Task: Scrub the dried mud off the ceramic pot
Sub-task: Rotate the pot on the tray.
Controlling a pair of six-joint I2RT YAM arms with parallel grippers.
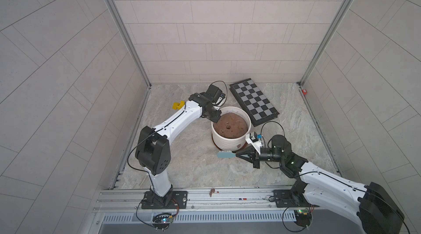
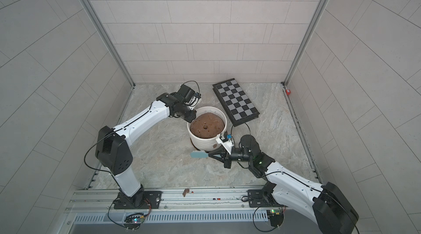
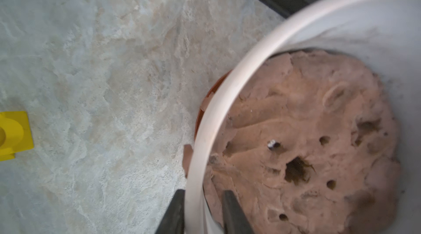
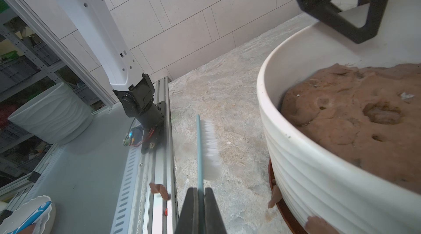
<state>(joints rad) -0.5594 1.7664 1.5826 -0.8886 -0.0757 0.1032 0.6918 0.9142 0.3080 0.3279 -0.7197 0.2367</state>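
In a top view the ceramic pot stands mid-table — dried mud on its near wall. Left wrist: my left gripper straddles its rim, jaws slack (not pinching). Right wrist: my right gripper clamps the brush.

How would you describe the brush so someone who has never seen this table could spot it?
Find the big white ribbed ceramic pot in the middle of the stone tabletop. Just in front of it, toward the arms' bases, the right gripper pinches a brush by its handle. Nothing else there is pale blue with white bristles.
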